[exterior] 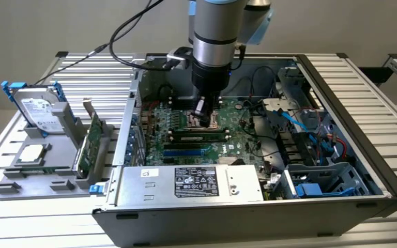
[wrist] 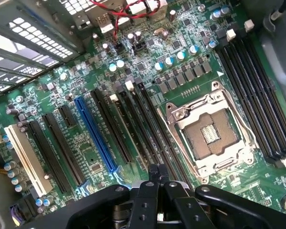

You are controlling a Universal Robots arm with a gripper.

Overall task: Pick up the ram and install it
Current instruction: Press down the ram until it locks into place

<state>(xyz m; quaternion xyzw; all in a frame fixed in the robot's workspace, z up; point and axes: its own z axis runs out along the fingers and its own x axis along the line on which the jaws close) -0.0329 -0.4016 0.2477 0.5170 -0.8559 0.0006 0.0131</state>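
A slatted metal tabletop (exterior: 364, 88) carries the open computer case (exterior: 350, 155), tipped on its side so I can come straight down onto the motherboard (wrist: 86, 157). My claw (exterior: 200, 118) hangs low over the board, fingers pinched together with nothing between them. The ram (exterior: 198, 137) appears to stand on edge in a black memory slot just beside my fingertips, close to the empty processor socket (wrist: 209, 133).

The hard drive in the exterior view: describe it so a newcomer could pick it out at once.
Outside the open computer case, on the exterior view's left, sits a grey holder. At its far end leans the hard drive: a silver box with a white label and blue rails, unlike the green expansion card beside it.
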